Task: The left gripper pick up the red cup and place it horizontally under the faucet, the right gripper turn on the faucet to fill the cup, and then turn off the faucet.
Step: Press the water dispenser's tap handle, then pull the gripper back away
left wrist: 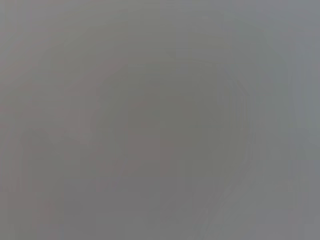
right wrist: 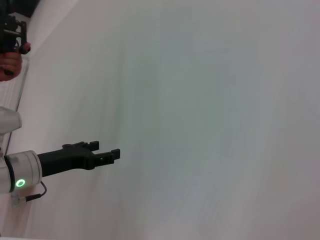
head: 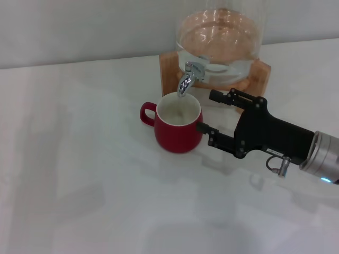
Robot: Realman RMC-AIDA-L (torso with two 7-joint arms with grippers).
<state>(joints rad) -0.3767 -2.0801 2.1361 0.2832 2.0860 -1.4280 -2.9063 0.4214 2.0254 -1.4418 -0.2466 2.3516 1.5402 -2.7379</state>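
Note:
The red cup (head: 177, 127) stands upright on the white table, its white inside right below the spout of the chrome faucet (head: 186, 79); its handle points to the view's left. The faucet is fitted to a clear glass jar (head: 220, 39) on a wooden stand. My right gripper (head: 206, 112) is open, just right of the cup and below the faucet, with its nearer fingertip almost at the cup's side. The right wrist view shows a bit of the cup (right wrist: 10, 62) and, farther off, my left gripper (right wrist: 107, 151), open, empty and high over the table.
The wooden stand (head: 259, 71) sits behind my right gripper. The white table (head: 79, 174) spreads to the left and front of the cup. The left wrist view is plain grey.

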